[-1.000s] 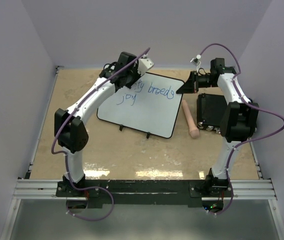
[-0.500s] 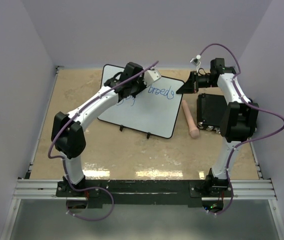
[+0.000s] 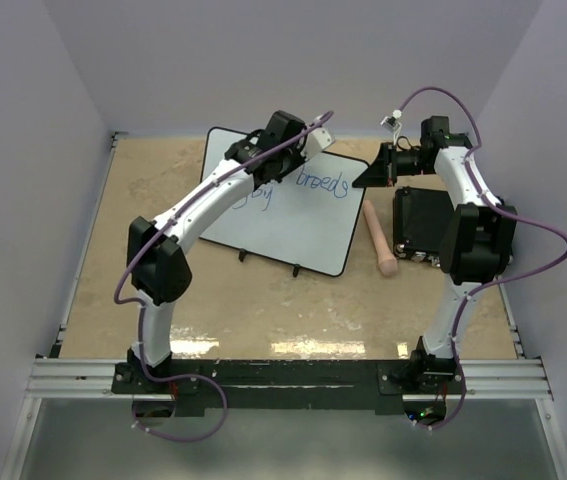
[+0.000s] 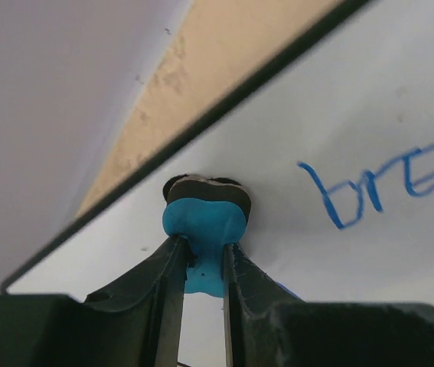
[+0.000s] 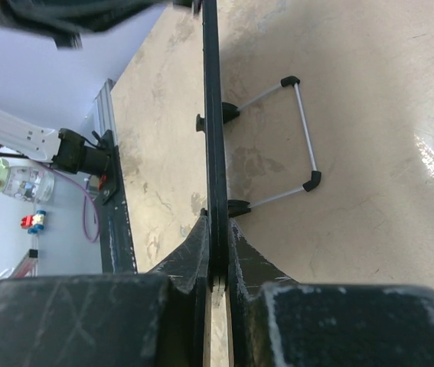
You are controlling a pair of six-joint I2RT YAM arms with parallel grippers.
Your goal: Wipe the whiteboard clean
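The whiteboard [image 3: 293,225] stands propped on the table with blue handwriting [image 3: 323,185] on its upper part. My left gripper [image 3: 288,165] is shut on a blue eraser [image 4: 203,225], whose black felt [image 4: 207,191] presses on the board [image 4: 354,107] near its top rim, just left of the word 'breeds'. My right gripper [image 3: 371,175] is shut on the board's right rim, which shows edge-on in the right wrist view [image 5: 211,115] between my jaws [image 5: 217,237].
A black box [image 3: 418,222] lies under my right arm. A tan cylindrical stick [image 3: 380,238] lies between the box and the board. The board's wire stand [image 5: 305,130] rests on the table behind it. Walls close in on the left, right and far sides.
My left gripper has swept right along the board's top with the eraser. The writing at the upper left is still partly visible. The right arm has not moved.
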